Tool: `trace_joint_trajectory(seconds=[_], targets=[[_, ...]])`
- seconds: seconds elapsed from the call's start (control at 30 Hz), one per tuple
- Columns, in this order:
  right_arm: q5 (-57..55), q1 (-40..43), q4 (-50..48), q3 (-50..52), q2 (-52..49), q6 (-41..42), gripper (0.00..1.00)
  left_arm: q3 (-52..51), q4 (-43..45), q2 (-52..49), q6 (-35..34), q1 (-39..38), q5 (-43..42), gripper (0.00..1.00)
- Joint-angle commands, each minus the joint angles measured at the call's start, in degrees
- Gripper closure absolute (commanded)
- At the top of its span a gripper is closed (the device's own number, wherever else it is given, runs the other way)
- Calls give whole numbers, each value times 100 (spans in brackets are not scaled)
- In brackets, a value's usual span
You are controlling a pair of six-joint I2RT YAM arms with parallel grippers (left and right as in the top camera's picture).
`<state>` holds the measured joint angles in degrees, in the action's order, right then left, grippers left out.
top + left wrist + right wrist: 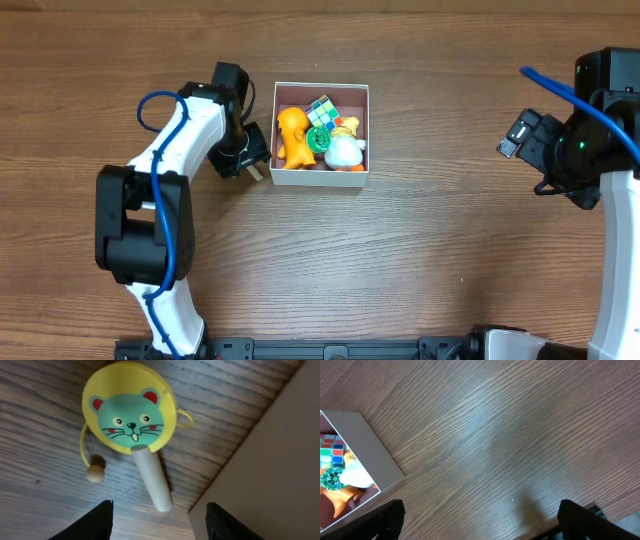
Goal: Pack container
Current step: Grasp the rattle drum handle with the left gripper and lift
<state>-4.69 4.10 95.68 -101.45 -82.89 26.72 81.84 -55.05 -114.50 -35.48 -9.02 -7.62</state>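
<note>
The container is a square white-walled box at the table's middle, holding an orange figure, a colour cube, a green round toy and a white and yellow toy. A yellow hand-drum toy with a teal cat face, a pale wooden handle and a bead on a string lies on the table just left of the container. My left gripper is open above it, a finger on each side of the handle end. In the overhead view, the gripper hides most of the toy. My right gripper is open and empty.
The right arm hovers at the table's far right, well away from the container, whose corner shows in the right wrist view. The left arm's blue cable loops over the table at the left. Bare wood lies between the container and the right arm.
</note>
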Motion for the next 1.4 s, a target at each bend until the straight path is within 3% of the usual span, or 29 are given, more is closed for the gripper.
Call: trace_joint_trajectory(seconds=[0.0,0.13,0.3,0.7,0.83,0.9,1.07,1.27,1.37], targets=[[-22,15,-28,-9,-17,-11,0,-13,107,-247,-612,-33,-144,43],[-22,15,-39,-9,-17,-11,0,-13,160,-358,-841,-33,-120,48],[-22,15,-42,-9,-17,-11,0,-15,162,-363,-868,-33,157,60],[-22,15,24,-9,-17,-11,0,-15,46,-651,-688,-33,529,59],[-22,15,28,-9,-17,-11,0,-7,48,-708,-684,-31,520,71],[-22,15,26,-9,-17,-11,0,44,31,-678,-474,-26,457,80],[-22,15,22,-9,-17,-11,0,570,-575,-560,144,50,485,80],[-22,15,17,-9,-17,-11,0,1862,-1655,-11,883,66,728,89],[-22,15,17,-9,-17,-11,0,2317,-1985,553,1045,-52,1126,82]])
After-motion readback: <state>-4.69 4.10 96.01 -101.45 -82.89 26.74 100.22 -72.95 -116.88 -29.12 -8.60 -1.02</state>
